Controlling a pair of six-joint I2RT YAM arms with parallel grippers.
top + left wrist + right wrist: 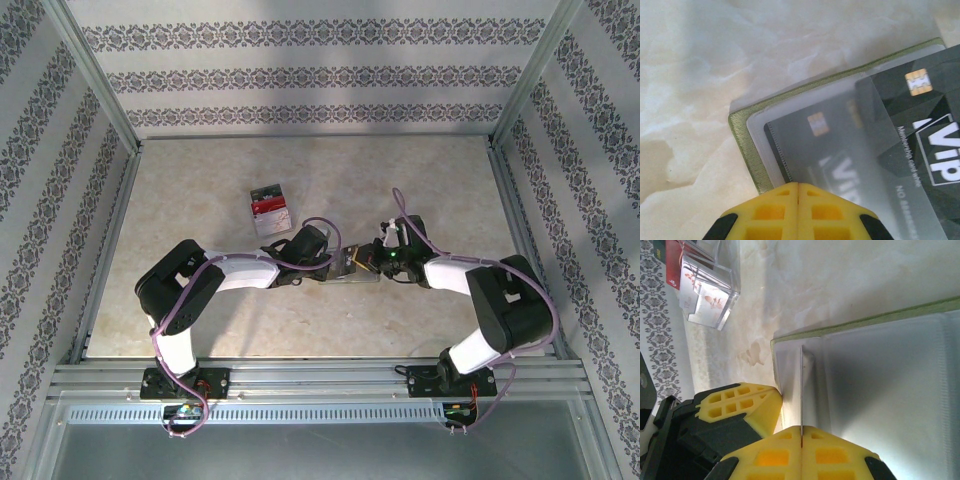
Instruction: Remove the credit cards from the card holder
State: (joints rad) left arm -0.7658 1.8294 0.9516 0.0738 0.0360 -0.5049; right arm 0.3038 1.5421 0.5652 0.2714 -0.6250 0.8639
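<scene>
Left hand (pixel 798 189), right hand (pixel 801 434) closed at one card holder (pixel 745 150); two cards (pixel 920 150)

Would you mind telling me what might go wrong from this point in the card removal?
1. The right gripper is shut on a thin sheet seen edge-on. Whether that is a card or a sleeve is unclear, so a pull may drag the sleeve instead.
2. The left gripper is shut over the card holder with nothing visible between its fingertips, so the holder might pivot or slip free.
</scene>
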